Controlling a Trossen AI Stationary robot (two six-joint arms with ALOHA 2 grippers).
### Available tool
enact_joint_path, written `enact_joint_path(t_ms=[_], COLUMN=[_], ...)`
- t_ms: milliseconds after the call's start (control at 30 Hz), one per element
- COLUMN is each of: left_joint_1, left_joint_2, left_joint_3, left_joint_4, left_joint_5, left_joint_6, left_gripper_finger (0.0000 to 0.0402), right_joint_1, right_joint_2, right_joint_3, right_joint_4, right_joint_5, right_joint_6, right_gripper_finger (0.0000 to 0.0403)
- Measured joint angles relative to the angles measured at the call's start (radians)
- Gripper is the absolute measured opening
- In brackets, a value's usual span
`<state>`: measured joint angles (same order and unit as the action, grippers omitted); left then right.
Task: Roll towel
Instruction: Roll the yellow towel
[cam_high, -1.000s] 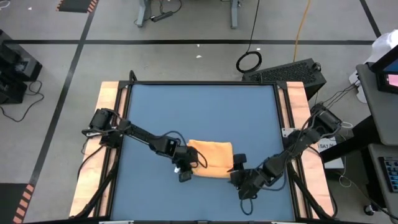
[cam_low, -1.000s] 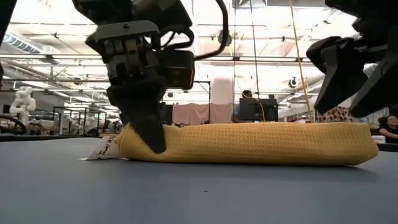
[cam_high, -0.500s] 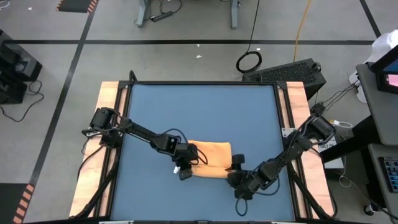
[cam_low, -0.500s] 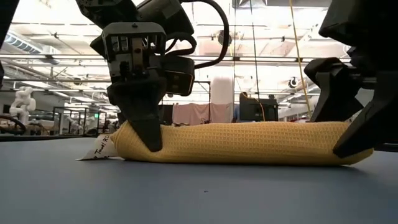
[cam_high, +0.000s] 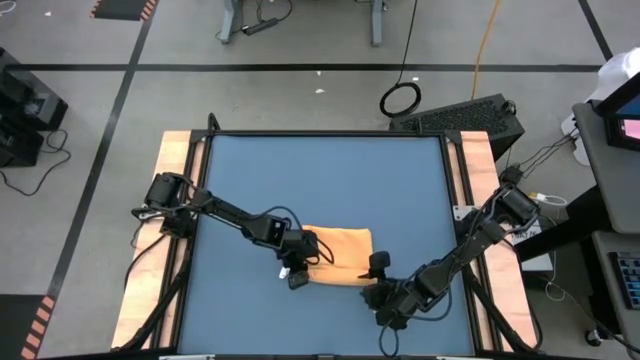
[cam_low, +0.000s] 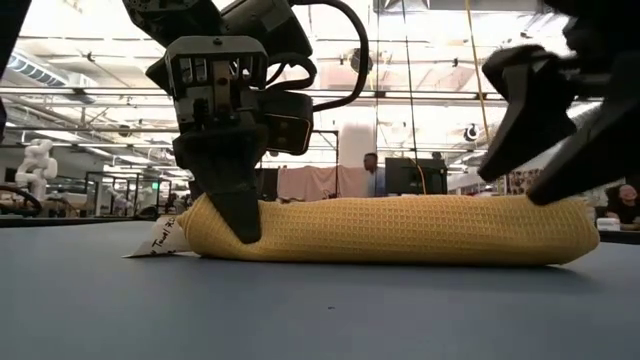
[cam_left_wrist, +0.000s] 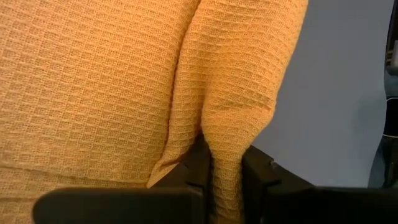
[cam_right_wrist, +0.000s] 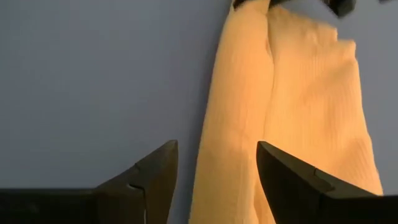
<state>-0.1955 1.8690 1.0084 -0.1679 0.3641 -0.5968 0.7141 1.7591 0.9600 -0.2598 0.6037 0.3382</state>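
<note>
Left tool (cam_low: 243, 222) is clenched on a fold at the towel (cam_high: 337, 254)'s tag end, while the right tool (cam_high: 377, 268), fingers spread and empty, hangs just off the towel's other end. Towel sits on the worktop (cam_high: 320, 180) between them as a flat folded rectangle, its front edge folded over, so I'd guess the rolling is only just starting.

The right pincer (cam_low: 545, 140) has lifted off the towel (cam_low: 400, 230).

We note even overhead lighting on the blue table (cam_high: 330, 180), ceiling lights blown out to white glare behind the low view, arms dark against it, soft shadow under the towel (cam_low: 400, 230), near tabletop slightly soft, wrist fingers (cam_right_wrist: 155, 177) blurred.
</note>
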Motion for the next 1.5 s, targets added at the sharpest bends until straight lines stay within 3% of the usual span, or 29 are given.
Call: enact_joint_path(t_ms=[400, 833, 1300, 1500], left_joint_1=[0.000, 0.000, 0.000, -0.020], left_joint_2=[0.000, 0.000, 0.000, 0.000], left_joint_3=[0.000, 0.000, 0.000, -0.001], left_joint_4=[0.001, 0.001, 0.005, 0.015], left_joint_5=[0.000, -0.002, -0.011, -0.026], left_joint_6=[0.000, 0.000, 0.031, 0.105], left_gripper_finger=[0.0047, 0.0047, 0.0049, 0.0111], right_joint_1=[-0.026, -0.109, -0.246, -0.324], right_joint_2=[0.011, 0.011, 0.011, 0.010], right_joint_3=[-0.001, -0.001, 0.000, 0.001], right_joint_4=[-0.031, -0.057, -0.060, -0.060], right_joint_5=[-0.041, -0.176, -0.445, -0.605], right_joint_6=[0.040, 0.070, 0.096, 0.075], right_gripper_finger=[0.0205, 0.0160, 0.0120, 0.0076])
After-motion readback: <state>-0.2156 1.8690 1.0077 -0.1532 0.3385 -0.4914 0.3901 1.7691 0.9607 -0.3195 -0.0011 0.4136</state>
